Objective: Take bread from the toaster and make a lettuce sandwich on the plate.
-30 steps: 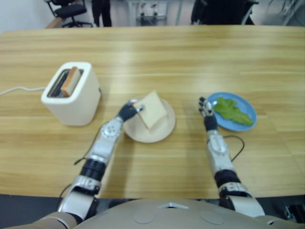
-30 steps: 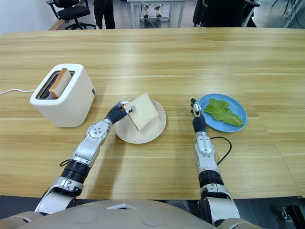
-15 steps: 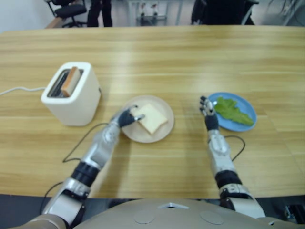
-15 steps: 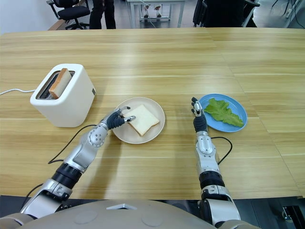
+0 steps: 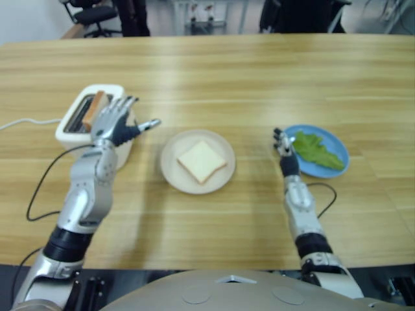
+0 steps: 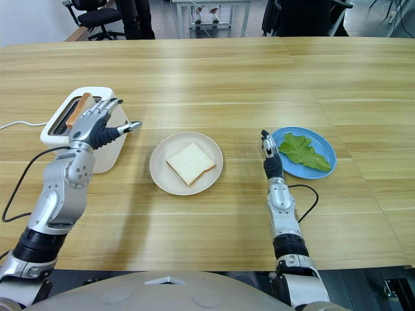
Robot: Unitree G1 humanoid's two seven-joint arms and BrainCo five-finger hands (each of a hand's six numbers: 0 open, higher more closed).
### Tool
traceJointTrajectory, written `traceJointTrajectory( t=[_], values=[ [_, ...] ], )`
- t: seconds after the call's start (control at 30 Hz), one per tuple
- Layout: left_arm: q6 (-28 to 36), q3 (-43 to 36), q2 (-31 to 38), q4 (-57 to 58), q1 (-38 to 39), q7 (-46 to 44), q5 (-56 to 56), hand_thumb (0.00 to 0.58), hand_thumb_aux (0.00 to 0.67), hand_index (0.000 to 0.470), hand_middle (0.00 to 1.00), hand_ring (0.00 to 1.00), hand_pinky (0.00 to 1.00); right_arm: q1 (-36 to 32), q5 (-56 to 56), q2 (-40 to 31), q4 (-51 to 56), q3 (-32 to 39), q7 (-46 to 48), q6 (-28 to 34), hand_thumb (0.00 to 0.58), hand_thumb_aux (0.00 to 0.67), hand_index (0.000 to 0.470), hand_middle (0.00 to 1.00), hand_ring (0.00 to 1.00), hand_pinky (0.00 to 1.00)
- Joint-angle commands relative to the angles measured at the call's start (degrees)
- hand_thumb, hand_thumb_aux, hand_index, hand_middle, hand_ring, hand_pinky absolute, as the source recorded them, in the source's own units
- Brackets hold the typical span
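One slice of bread [image 6: 190, 162] lies flat on the round beige plate [image 6: 162, 179] at the table's middle. The white toaster [image 6: 50, 134] stands to its left with another slice of bread [image 6: 78, 109] standing in a slot. My left hand [image 6: 97, 127] is raised in front of the toaster's right side, fingers spread and holding nothing. A lettuce leaf [image 6: 302, 150] lies on the blue plate [image 6: 326, 148] at the right. My right hand [image 6: 269, 155] hovers just left of that blue plate, fingers straight and empty.
A white cord [image 6: 14, 124] runs left from the toaster across the wooden table [image 6: 214, 78]. Black cables trail from both arms [image 6: 310, 197]. Office chairs [image 6: 97, 13] stand beyond the far edge.
My left hand let go of the bread slice, which now lies flat on the plate, then lifted and swung left to the toaster. The right hand stayed put.
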Motion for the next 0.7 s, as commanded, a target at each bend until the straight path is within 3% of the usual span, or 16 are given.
traceJointTrajectory(
  t=[0.03, 0.2, 0.33, 0.53, 0.7],
  values=[
    [-3.9, -1.9, -2.8, 7.4, 1.1, 4.3, -1.8, 0.0, 0.0, 0.0, 0.0, 0.0, 0.0, -0.9, -16.3, -10.2, -5.4, 0.1, -9.8, 4.8, 0.0, 0.0, 0.0, 0.0, 0.0, 0.0],
    [-5.7, -4.3, -4.2, 16.1, 1.0, 8.8, -0.3, 0.0, 0.0, 0.0, 0.0, 0.0, 0.0, -4.3, -35.2, -27.1, -1.0, 5.3, -17.2, 14.9, 0.0, 0.0, 0.0, 0.0, 0.0, 0.0],
    [-6.9, -5.2, -5.3, 19.7, 0.3, 9.9, -1.2, 0.0, 0.0, 0.0, 0.0, 0.0, 0.0, -10.1, -42.4, -33.4, 12.1, 12.6, -18.4, 18.4, 0.0, 0.0, 0.0, 0.0, 0.0, 0.0],
    [-5.9, -7.3, -6.2, 20.6, -0.4, 11.0, 1.2, 0.0, 0.0, 0.0, 0.0, 0.0, 0.0, -18.9, -46.0, -33.3, 32.2, 22.4, -22.6, 18.1, 0.0, 0.0, 0.0, 0.0, 0.0, 0.0],
    [-5.5, -7.9, -6.3, 20.8, -0.9, 10.8, 1.3, 0.0, 0.0, 0.0, 0.0, 0.0, 0.0, -22.8, -45.5, -30.7, 39.8, 27.5, -24.2, 17.8, 0.0, 0.0, 0.0, 0.0, 0.0, 0.0]
  ],
)
